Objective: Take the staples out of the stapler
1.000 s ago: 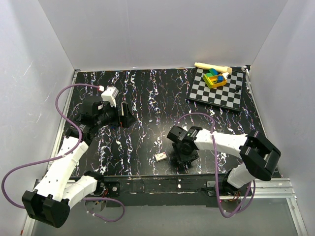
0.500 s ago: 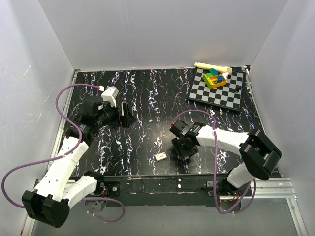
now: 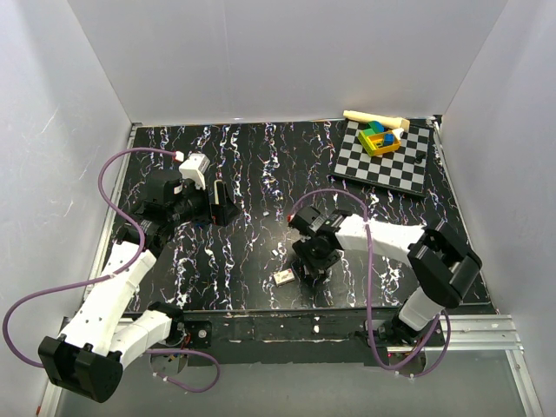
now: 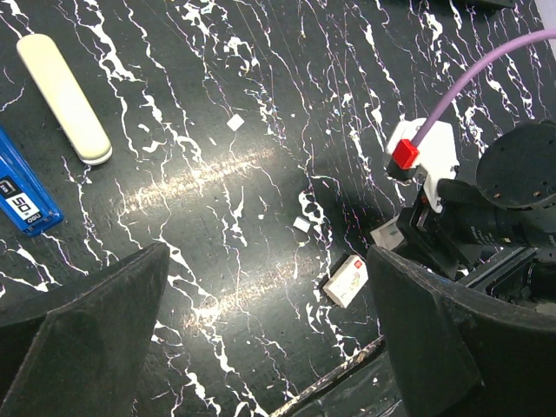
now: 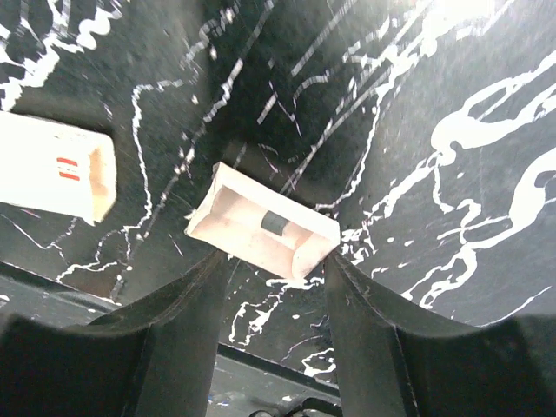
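Note:
The stapler [image 4: 21, 193] is a slim dark-blue body with a white label, showing only at the left edge of the left wrist view, where the frame cuts it off. My left gripper [image 4: 268, 261] [image 3: 221, 204] hangs wide open above bare table. My right gripper [image 5: 274, 261] [image 3: 311, 261] is low over the table, jaws open. A pale open tray [image 5: 261, 226] holding a short dark strip lies just beyond its fingertips, with its right corner against the right finger [image 5: 347, 269]. The tray is not clamped between the jaws.
A small white box [image 5: 52, 169] [image 4: 347, 280] [image 3: 283, 278] lies left of the tray, near the table's front edge. A cream oblong piece [image 4: 65, 98] lies beside the stapler. A checkerboard [image 3: 387, 165] with coloured blocks [image 3: 380, 139] sits at the back right. Small white scraps [image 4: 301, 224] dot the tabletop.
My right gripper has moved left and a little away from the front edge, toward the white box. The left arm has not moved.

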`<act>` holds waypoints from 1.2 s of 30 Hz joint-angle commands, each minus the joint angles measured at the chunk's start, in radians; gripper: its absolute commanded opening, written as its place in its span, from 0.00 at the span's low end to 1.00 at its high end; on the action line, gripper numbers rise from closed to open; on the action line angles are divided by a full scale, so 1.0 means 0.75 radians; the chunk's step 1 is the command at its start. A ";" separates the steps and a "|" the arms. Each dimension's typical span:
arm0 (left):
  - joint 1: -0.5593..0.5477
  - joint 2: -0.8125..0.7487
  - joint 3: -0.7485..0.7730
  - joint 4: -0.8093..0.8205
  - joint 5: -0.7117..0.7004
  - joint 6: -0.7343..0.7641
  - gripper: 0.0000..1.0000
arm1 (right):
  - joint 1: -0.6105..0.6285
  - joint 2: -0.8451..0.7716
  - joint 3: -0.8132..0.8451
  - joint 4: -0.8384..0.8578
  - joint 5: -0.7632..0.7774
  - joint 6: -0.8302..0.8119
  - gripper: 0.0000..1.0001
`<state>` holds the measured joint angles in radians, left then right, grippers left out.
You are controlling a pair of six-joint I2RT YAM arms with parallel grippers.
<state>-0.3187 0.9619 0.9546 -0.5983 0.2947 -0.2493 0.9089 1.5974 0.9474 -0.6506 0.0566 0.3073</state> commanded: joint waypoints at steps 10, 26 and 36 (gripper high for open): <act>-0.017 -0.006 0.024 -0.004 -0.027 0.024 0.98 | -0.019 0.118 0.211 0.031 -0.037 -0.209 0.56; -0.019 -0.012 0.036 -0.012 -0.021 0.019 0.98 | -0.021 0.095 0.635 -0.288 -0.180 -0.232 0.56; -0.019 -0.053 0.063 -0.049 -0.029 -0.007 0.98 | -0.011 0.324 0.776 -0.198 -0.186 -0.099 0.57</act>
<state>-0.3294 0.9588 0.9607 -0.6132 0.2874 -0.2470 0.8978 1.7981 1.4731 -0.8234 -0.0723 0.1833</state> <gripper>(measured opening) 0.981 0.563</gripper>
